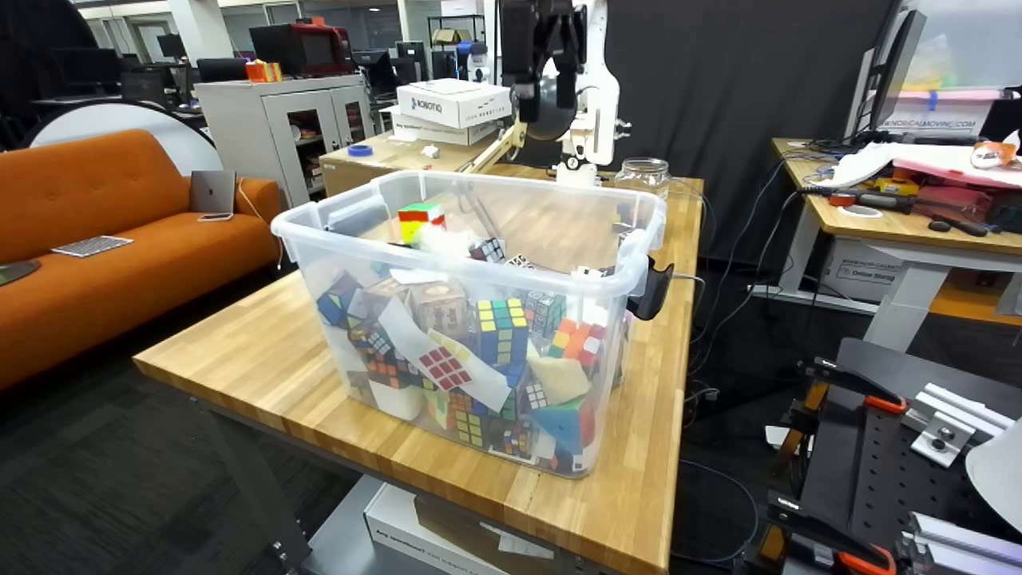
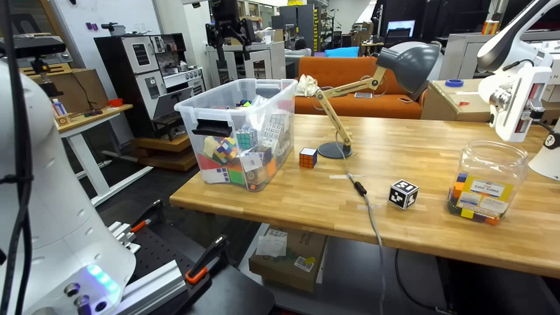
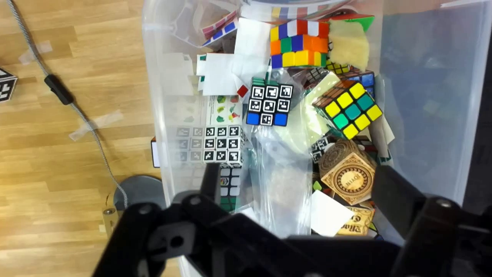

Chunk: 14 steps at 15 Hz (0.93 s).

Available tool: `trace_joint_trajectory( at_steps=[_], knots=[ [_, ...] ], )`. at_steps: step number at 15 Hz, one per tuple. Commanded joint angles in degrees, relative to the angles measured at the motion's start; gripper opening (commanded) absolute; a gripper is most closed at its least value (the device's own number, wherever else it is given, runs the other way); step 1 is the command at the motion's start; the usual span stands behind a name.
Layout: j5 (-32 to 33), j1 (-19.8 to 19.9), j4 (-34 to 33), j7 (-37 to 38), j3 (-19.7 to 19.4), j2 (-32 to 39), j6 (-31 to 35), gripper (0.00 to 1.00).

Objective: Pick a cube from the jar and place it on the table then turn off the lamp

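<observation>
The bin is a large clear plastic bin with a whitish rim and black handle clips; it also shows in an exterior view. It stands on the wooden table and holds several cubes, papers and bags. In the wrist view a wooden cube, a yellow-and-teal cube and a marker cube lie in the bin. My gripper is above the bin, open and empty, fingers apart. The lamp stands beside the bin; whether it is lit I cannot tell.
An orange-and-white cube sits between bin and lamp base. A black-and-white cube and a small clear container with a yellow label stand farther right. The lamp cord carries a black switch. A white arm stands beyond.
</observation>
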<state>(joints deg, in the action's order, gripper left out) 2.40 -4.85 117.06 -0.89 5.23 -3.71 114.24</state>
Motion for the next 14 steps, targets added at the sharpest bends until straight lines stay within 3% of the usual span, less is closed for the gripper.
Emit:
trace_joint_trajectory(
  at_steps=[1, 7, 14],
  knots=[
    [-0.01, -0.16, -0.33, 0.85, 0.08, 4.22, 1.04, 1.00],
    [-5.02, -0.42, 1.82, 4.13, 0.24, 9.18, 3.74, 1.00],
    [-4.20, -0.57, 1.10, 3.82, 0.13, 9.92, 2.82, 1.00]
  ],
)
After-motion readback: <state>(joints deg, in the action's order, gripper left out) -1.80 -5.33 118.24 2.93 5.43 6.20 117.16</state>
